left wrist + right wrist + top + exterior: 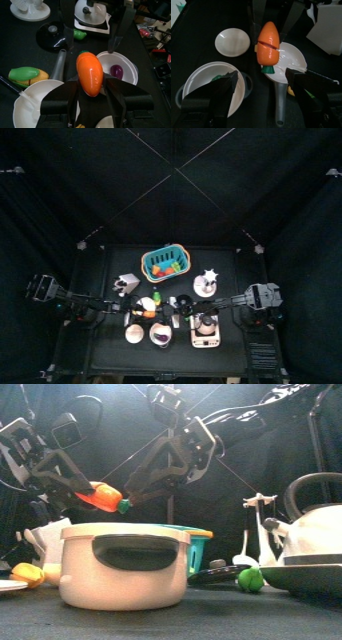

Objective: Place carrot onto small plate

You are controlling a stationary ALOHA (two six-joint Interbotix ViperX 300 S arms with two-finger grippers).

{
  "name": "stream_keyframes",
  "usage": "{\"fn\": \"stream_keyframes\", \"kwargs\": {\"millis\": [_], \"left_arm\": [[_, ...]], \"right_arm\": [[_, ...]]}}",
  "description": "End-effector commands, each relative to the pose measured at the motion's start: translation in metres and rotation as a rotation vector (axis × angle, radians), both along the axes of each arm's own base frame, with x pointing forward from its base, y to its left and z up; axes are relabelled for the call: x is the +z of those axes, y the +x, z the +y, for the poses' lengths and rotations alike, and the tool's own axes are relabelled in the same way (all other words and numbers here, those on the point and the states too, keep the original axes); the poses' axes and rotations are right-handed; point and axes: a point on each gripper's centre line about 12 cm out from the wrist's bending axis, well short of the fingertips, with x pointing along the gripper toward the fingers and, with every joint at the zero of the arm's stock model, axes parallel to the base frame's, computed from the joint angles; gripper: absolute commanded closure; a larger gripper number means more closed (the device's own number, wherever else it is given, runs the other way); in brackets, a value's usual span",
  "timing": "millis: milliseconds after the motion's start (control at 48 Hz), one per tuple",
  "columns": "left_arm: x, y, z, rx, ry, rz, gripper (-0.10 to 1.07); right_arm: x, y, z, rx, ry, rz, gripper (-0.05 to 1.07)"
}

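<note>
1 carrot is clamped in the left tool, lifted clear of the surface over the dishes. The right tool hangs nearby, spread apart and empty. Carrying step; next, I'd guess, lower it onto the small plate

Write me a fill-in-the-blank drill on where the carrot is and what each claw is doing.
1. The carrot is held by the ____ claw.
2. The carrot hangs in the air, not yet on any ____.
3. The right claw is open and holds ____.
4. The bowl beside the carrot contains a ____ item.

Missing words: left; plate; nothing; purple
</note>
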Motion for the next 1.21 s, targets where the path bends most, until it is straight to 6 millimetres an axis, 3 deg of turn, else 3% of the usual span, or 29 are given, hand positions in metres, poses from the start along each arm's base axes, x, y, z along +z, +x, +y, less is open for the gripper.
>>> {"fn": "stream_keyframes", "kwargs": {"millis": [0,167,333,688,1188], "left_arm": [[0.003,0.002,-0.001,0.0,-0.007,-0.004,0.34],[-0.004,-0.003,-0.007,-0.001,-0.039,0.063,0.34],[-0.024,-0.026,-0.022,-0.031,-0.087,0.26,0.35],[-0.017,-0.058,-0.047,-0.07,-0.252,0.32,0.35],[-0.035,-0.044,-0.066,0.009,-0.356,0.46,0.31]], "right_arm": [[0.023,-0.011,0.001,0.004,0.004,-0.051,-0.02],[0.028,-0.03,0.004,0.012,0.005,-0.058,-0.02],[0.023,-0.037,0.003,0.002,0.015,-0.042,-0.02],[0.019,-0.038,0.001,-0.007,0.023,-0.031,-0.02],[0.015,-0.036,0.0,-0.007,0.019,-0.02,-0.02]]}}
